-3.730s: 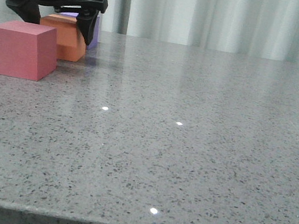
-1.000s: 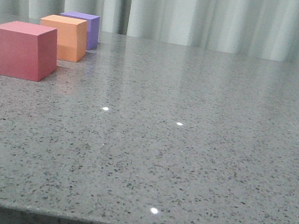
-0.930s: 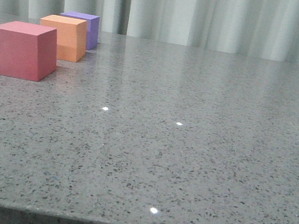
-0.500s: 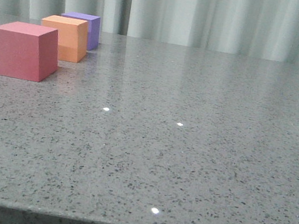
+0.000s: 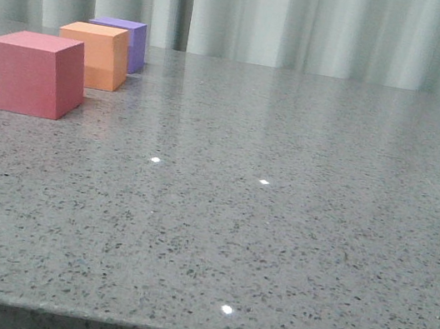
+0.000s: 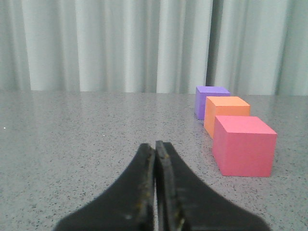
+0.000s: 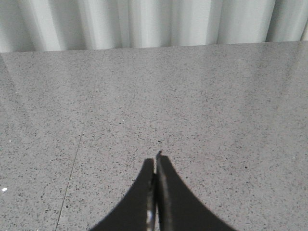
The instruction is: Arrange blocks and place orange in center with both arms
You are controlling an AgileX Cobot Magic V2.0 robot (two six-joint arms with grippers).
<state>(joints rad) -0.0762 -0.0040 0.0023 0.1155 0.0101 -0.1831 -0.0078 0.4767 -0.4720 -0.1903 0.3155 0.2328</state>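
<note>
Three cubes stand in a row at the table's far left in the front view: the red-pink cube [image 5: 34, 73] nearest, the orange cube [image 5: 95, 55] in the middle, the purple cube [image 5: 124, 43] farthest. The left wrist view shows the same row: red-pink [image 6: 243, 151], orange [image 6: 224, 112], purple [image 6: 210, 99]. My left gripper [image 6: 155, 147] is shut and empty, low over the table, apart from the red-pink cube. My right gripper [image 7: 156, 161] is shut and empty over bare table. Neither gripper shows in the front view.
The grey speckled table [image 5: 283, 192] runs to a front edge at the bottom of the front view. A pale curtain [image 5: 328, 22] hangs behind it. A thin seam [image 7: 72, 163] crosses the tabletop in the right wrist view.
The left gripper stood open around the orange cube 3.7 s ago and has since left the front view. The cubes have kept their places over the last second.
</note>
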